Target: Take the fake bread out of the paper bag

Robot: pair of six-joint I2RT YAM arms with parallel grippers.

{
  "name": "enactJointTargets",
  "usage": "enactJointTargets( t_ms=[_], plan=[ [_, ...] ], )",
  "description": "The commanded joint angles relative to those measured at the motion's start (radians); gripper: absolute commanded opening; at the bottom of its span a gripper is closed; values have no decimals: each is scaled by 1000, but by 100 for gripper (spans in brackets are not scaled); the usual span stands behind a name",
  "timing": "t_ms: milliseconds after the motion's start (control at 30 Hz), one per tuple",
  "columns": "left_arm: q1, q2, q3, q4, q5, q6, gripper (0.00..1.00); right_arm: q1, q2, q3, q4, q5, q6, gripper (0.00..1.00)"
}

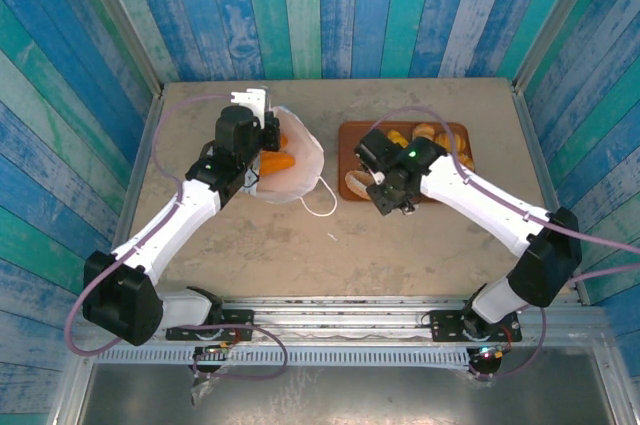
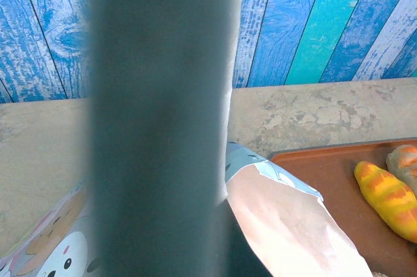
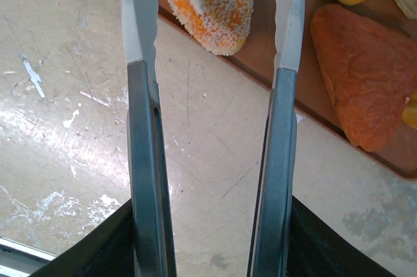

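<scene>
Right claw [image 1: 392,203] half open and empty beside the tray [image 1: 350,130]; left claw [image 1: 268,132] closed at the paper bag [image 1: 305,150] rim, bread left inside.
Right claw's jaws stand apart with nothing between them, over bare surface [image 1: 400,255] at the tray's near-left corner, where several loaves [image 1: 420,135] lie. Left claw looks pinched on the bag's far rim. An orange loaf [image 1: 277,160] shows in the bag's mouth. Likely next step: right claw lowers to a loaf on the tray. At the bag later, it should widen first, drop in from above across the loaf's short side, grip mid-body since glossy plastic can slip, and steer off the cord handle [image 1: 322,207]. The left pinch should stop the bag lifting with it.
</scene>
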Motion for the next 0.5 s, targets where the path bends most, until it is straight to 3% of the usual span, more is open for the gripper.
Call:
enactJointTargets(
  t_ms=[0,467],
  plan=[
    [-2,8,34,13,11,8,0,-23,-6,11,24,-65,-71,53],
    [-2,4,42,4,9,10,0,-95,69,2,43,-92,-144,54]
  ],
)
